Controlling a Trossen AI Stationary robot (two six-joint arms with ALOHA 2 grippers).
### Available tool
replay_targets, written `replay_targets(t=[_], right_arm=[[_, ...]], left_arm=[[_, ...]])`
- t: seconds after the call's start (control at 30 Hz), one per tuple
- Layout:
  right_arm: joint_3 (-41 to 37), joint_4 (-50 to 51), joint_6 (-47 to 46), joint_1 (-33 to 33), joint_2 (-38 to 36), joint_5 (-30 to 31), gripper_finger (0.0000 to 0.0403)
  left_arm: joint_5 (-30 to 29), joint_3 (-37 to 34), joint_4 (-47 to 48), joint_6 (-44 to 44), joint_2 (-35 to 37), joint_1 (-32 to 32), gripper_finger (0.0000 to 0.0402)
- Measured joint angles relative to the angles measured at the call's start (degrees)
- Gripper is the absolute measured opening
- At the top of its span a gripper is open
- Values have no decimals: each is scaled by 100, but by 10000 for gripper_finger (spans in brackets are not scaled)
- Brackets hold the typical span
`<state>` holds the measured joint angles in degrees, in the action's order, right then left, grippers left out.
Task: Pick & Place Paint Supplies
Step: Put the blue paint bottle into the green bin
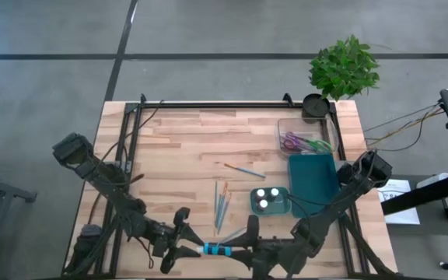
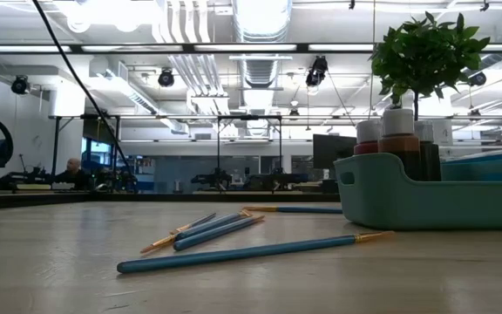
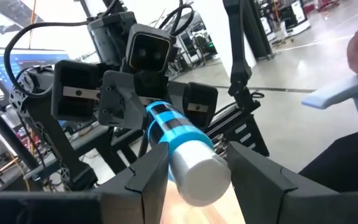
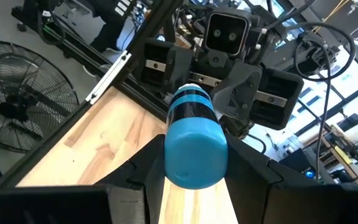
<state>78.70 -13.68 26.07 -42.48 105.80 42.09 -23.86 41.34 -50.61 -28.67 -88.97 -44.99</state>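
A blue paint tube (image 1: 216,250) with black bands hangs level above the table's near edge, between my two grippers. My left gripper (image 1: 195,249) is part open around the tube's white-capped end, and my right gripper (image 1: 239,249) is shut on its blue end. Several blue-handled paintbrushes (image 1: 222,206) lie flat on the wood mid-table, and one more (image 1: 245,169) lies farther back. A flat teal palette (image 1: 313,177) lies at the right. In the low view the brushes (image 2: 242,253) show but the grippers do not. My left gripper has the tube's white end (image 3: 197,177) between its two open fingers (image 3: 145,177), coming level from the table's left, fingers along the tube. The tube is clear of the table. My right gripper pinches the tube's blue end (image 4: 194,155) between its two fingers (image 4: 142,171), coming nearly level from the table's right, fingers along the tube. The banded middle (image 4: 191,106) spans the gap to the other gripper.
A small teal tub (image 1: 271,201) holding capped bottles stands right of the brushes. A clear box (image 1: 306,140) with purple items, a black cup (image 1: 315,105) and a potted plant (image 1: 344,68) are at the far right. Bare wood lies at the left and far middle.
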Motion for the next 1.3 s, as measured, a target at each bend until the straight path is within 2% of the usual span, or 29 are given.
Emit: replay_targets(t=[0.73,1.03,1.1,1.23,1.3], right_arm=[[-4,-192,291,22,2,38,130],[-4,-242,488,35,1,85,130],[-4,-266,536,37,0,83,130],[5,-299,627,37,-20,67,130],[11,-303,629,37,-20,42,130]], left_arm=[[29,2,7,230,7,188,169],[-431,0,-20,405,4,230,167],[-533,0,-19,405,-1,245,159],[-674,24,0,365,-7,284,117],[-666,39,1,336,-7,289,115]])
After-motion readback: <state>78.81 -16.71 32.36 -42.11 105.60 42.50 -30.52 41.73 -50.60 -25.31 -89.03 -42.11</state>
